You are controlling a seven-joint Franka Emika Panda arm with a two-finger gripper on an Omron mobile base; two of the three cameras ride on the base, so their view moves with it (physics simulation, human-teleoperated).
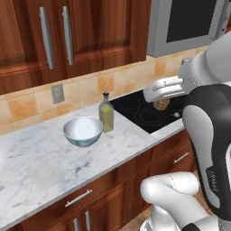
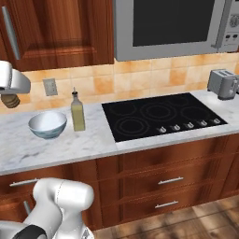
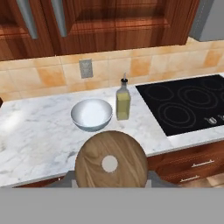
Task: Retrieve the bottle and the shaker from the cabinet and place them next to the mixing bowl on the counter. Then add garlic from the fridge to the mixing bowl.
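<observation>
Currently: shaker [image 3: 110, 159] gripped in claw [image 1: 161, 104], carried above the surface [image 1: 40, 158], well apart from bowl [image 1: 82, 131] and bottle [image 1: 106, 116] that stand just beside each other; risk, a careless descent could knock the tall bottle over or slip the grip.

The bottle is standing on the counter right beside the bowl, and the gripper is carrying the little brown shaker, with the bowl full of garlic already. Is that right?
Not quite: the bowl is empty, as the hand view shows. The rest holds: the bottle stands on the counter beside it, and the gripper carries the shaker.
</observation>
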